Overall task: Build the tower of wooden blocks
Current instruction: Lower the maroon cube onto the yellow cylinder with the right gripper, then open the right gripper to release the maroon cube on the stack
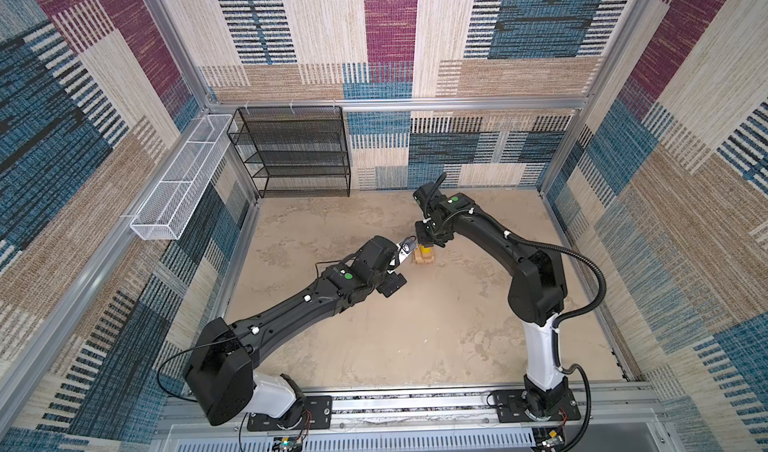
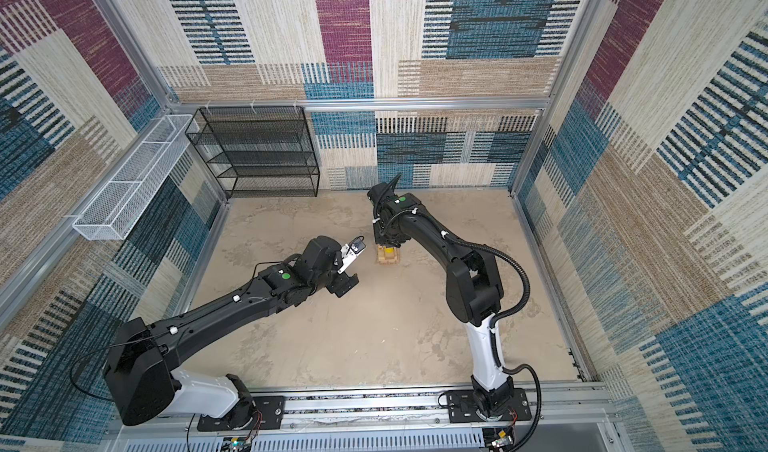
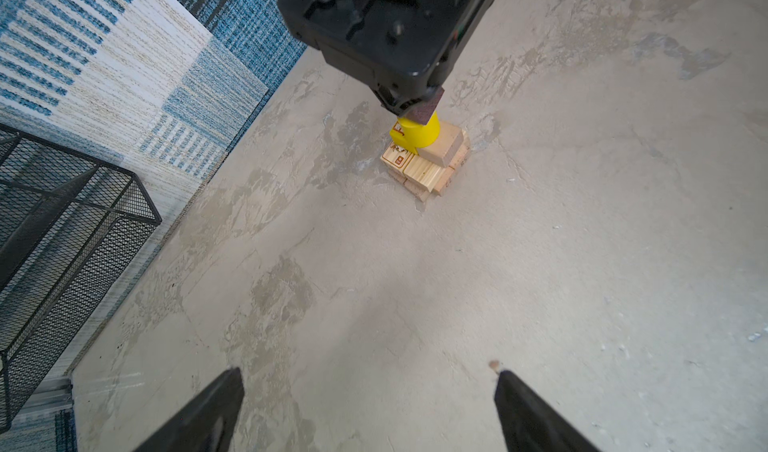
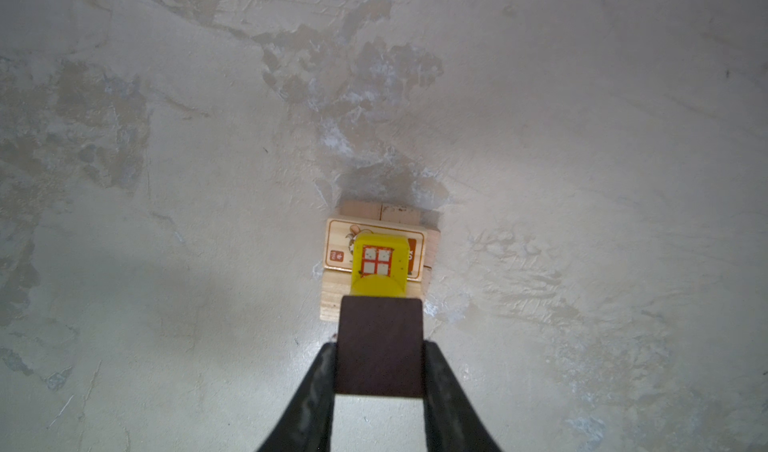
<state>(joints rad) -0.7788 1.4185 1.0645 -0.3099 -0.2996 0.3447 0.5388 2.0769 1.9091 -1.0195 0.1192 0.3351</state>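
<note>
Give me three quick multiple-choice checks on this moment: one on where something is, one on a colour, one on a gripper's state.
1. Where is the dark brown block relative to the wood block tower?
A. Lying beside its base
B. At its top, held in the right gripper
C. Buried under it

2. What colour is the cylinder just under that block?
A. Blue
B. Yellow
C. Green

3. How is the left gripper?
A. Shut, holding nothing
B. Shut on the cylinder
C. Open, holding nothing

Answers:
1 B: the right wrist view shows its fingers pressed to both sides of the block, over the tower.
2 B: the cylinder is bright yellow in the left wrist view.
3 C: its fingers stand wide apart over bare table.
</note>
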